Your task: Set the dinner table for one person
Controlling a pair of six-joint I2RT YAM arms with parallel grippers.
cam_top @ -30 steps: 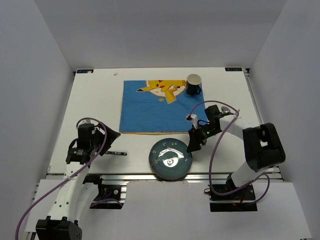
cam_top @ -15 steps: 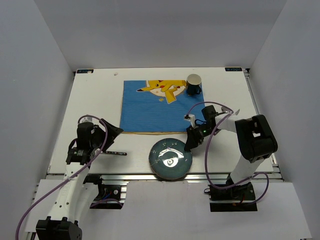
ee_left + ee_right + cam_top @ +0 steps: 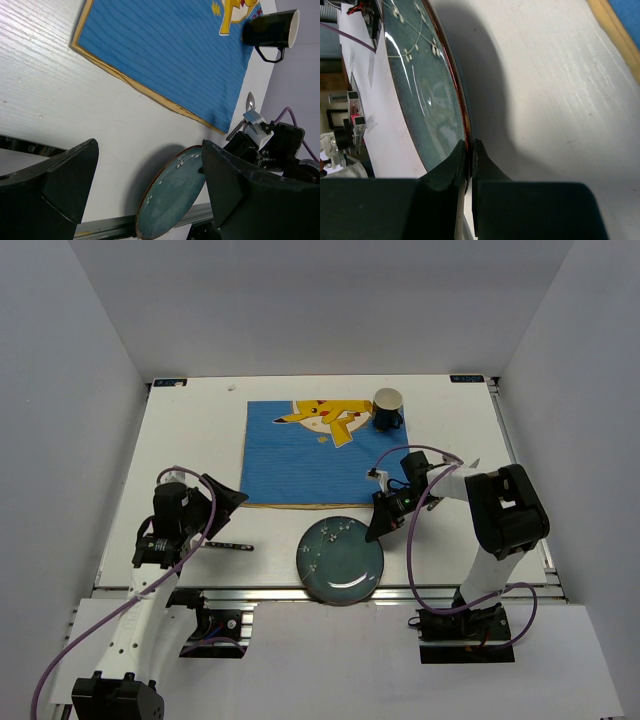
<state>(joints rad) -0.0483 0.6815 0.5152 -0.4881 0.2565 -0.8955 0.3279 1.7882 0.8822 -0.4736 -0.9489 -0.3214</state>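
Note:
A round teal plate (image 3: 340,558) with small white flowers lies at the front edge of the white dinner table (image 3: 190,430), overhanging the metal rail. My right gripper (image 3: 375,533) is shut on the plate's right rim. In the right wrist view its jaws (image 3: 470,150) pinch the brown rim, and the plate (image 3: 420,90) is tilted up off the table on that side. My left gripper (image 3: 215,502) hovers open over the left of the table with nothing in it. The left wrist view shows the tilted plate (image 3: 170,200) between its wide-apart fingers (image 3: 65,180).
A blue placemat (image 3: 300,455) with a yellow cartoon figure lies behind the plate. A dark mug (image 3: 388,408) stands at its far right corner. A spoon (image 3: 250,102) lies right of the mat. A dark utensil (image 3: 228,545) rests below the left gripper.
My right gripper has closed onto the plate's right rim and tipped that side up. The left gripper has risen slightly and stays open.

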